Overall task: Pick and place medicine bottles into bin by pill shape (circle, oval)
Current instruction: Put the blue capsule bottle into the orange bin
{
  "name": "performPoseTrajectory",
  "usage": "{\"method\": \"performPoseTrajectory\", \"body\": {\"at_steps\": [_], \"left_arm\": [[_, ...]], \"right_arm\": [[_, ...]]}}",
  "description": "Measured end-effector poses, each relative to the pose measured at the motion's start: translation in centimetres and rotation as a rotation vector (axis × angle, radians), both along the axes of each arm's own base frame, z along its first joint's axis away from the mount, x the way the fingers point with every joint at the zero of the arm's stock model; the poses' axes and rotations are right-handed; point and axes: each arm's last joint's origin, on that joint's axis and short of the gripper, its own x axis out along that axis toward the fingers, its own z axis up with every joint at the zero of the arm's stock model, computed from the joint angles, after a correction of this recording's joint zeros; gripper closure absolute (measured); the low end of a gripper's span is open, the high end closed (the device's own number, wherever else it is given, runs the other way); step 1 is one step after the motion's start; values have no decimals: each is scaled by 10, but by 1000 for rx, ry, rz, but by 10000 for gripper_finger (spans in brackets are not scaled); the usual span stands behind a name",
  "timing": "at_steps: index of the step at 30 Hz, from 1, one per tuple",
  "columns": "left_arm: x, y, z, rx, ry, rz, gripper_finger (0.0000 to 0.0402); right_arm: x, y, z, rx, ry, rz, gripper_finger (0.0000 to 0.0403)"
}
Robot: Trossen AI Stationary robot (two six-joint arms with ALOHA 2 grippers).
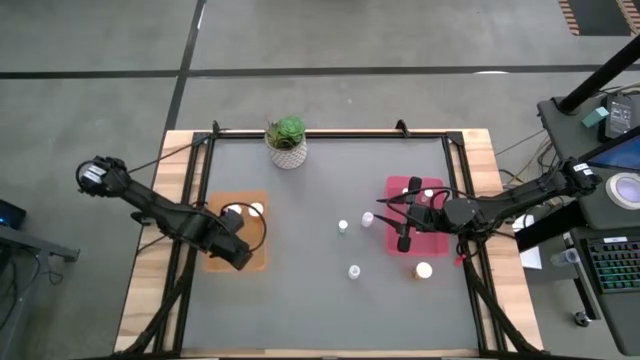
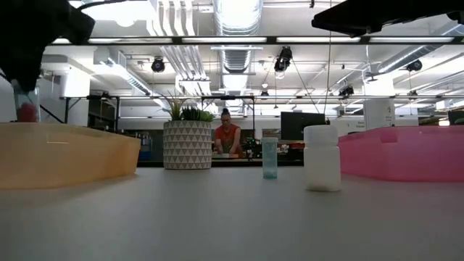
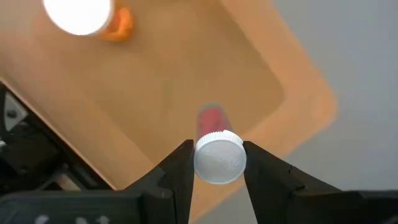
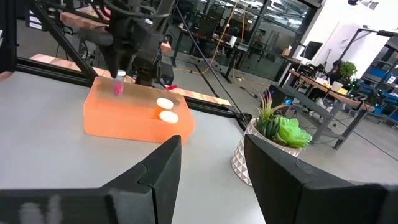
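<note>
My left gripper (image 3: 219, 163) hangs over the orange bin (image 1: 212, 262) at the table's left, shut on a slim medicine bottle (image 3: 211, 119) with a white cap and red pills inside. A wider bottle (image 3: 87, 15), white cap and orange body, lies in that bin. My right gripper (image 4: 208, 146) floats open and level over the pink bin (image 1: 432, 243) at the right, with nothing between its fingers. Several bottles stand on the table between the bins, among them a slim one (image 2: 270, 157), a white one (image 2: 322, 158) and one near the front (image 1: 354, 271). My left gripper pinches the slim bottle by its white cap (image 3: 219, 160) between its two fingers. The fingers come from above, pointing down. The bottle hangs upright below them, lifted clear above the orange bin near one of its rims.
A potted green plant (image 1: 287, 140) stands at the table's far edge, in the middle. Black frame bars (image 1: 330, 133) run along the table's sides. Open grey tabletop (image 1: 320, 310) lies toward the near edge. A person (image 2: 226, 138) sits in the room beyond the table.
</note>
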Motion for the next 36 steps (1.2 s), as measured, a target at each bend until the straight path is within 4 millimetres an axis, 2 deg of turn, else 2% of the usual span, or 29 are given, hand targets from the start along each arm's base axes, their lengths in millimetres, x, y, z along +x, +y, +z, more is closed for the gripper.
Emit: {"method": "performPoseTrajectory", "body": {"at_steps": [11, 23, 36], "left_arm": [[-12, 12, -37, 33, 140, 34, 296], [-14, 17, -51, -22, 152, 52, 302], [-12, 20, -52, -6, 145, 46, 303]], "right_arm": [[0, 0, 0, 0, 0, 0, 234], [0, 0, 0, -2, 4, 0, 234], [0, 0, 0, -3, 5, 0, 234]]}}
